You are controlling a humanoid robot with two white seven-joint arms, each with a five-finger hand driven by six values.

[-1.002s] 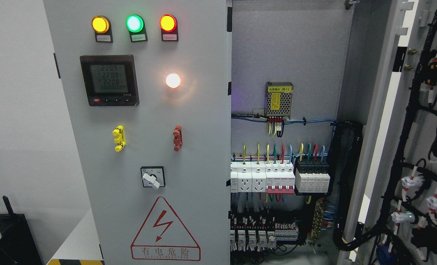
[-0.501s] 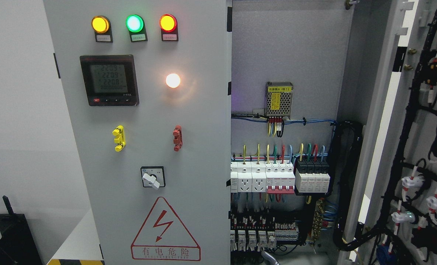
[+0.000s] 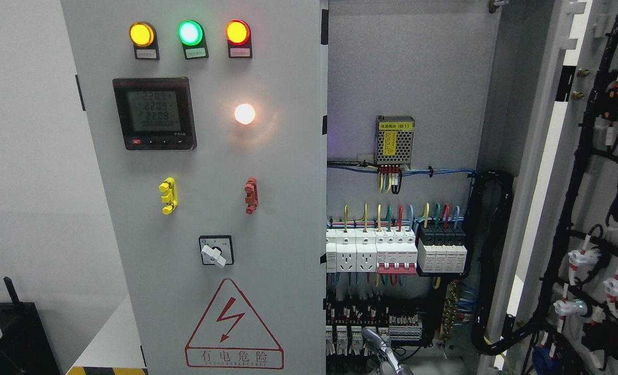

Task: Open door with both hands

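Where the grey steel cabinet stands with its two doors in unlike states, the left grey sheet-metal door lies closed and flat to the camera, filling the picture's left-centre. It carries three round lit lamps, amber, green and red, a black-framed digital meter, a glowing white round lamp, a yellow plastic latch, a red plastic latch, a white rotary switch and a red triangular shock-warning sign. The door's free vertical edge runs down the middle of the picture, just beside the exposed interior. The right grey door is swung wide open at the right edge, its inner face showing, crossed by black cable looms. Between the two doors the open compartment shows a perforated metal power supply mounted high, a row of white and black circuit breakers below it, and smaller terminal blocks near the floor. Open room lies in front of this compartment, bounded by the closed door's edge at left and the cabinet's right frame. Only a silvery part of the right hand rises from the bottom edge, in front of the lowest terminals; whether it is open or closed cannot be told, and it holds nothing visible.
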